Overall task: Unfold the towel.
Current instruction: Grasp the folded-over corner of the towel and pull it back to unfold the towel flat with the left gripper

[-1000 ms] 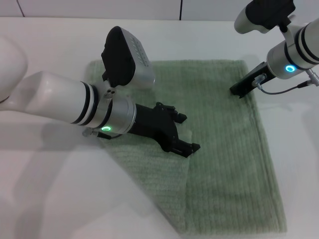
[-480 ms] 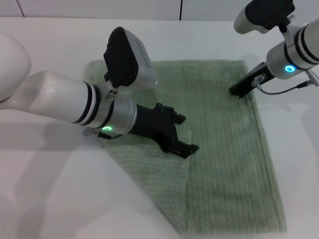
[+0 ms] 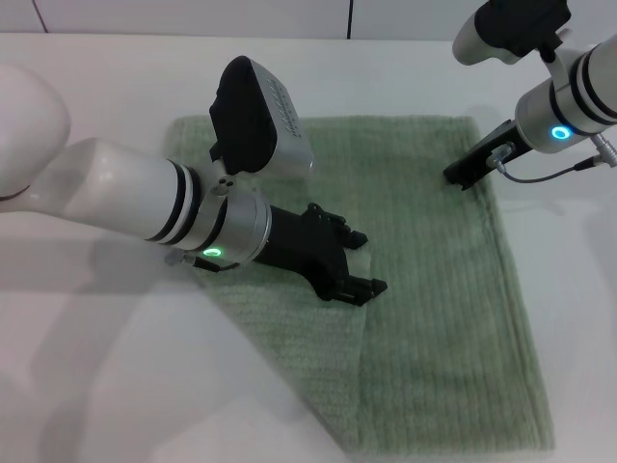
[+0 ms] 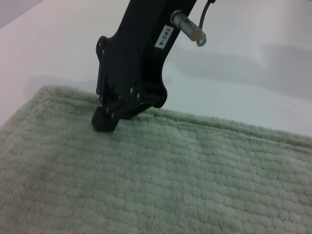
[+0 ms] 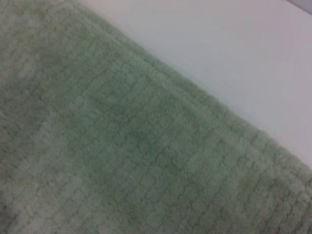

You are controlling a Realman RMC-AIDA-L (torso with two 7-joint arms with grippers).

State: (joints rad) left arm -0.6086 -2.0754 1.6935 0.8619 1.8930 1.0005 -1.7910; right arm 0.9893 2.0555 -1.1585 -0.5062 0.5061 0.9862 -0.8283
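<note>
Sage-green terry is lying across the white table, and the towel is looking soft, limp and light, the sort of cloth that will drape and drag rather than hold a shape. A folded layer is sitting over its left part, with the fold's edge running up toward the left gripper, and that free edge looks like the place to pinch (a thin hem, so a shallow bite should do). The left gripper is hovering low over the cloth with its fingers spread and nothing between them. The right gripper is pressing down at the towel's far right edge, seemingly pinning it; its fingers are shut. Nothing else is crowding the table, though the left arm itself is covering much of the folded part.
</note>
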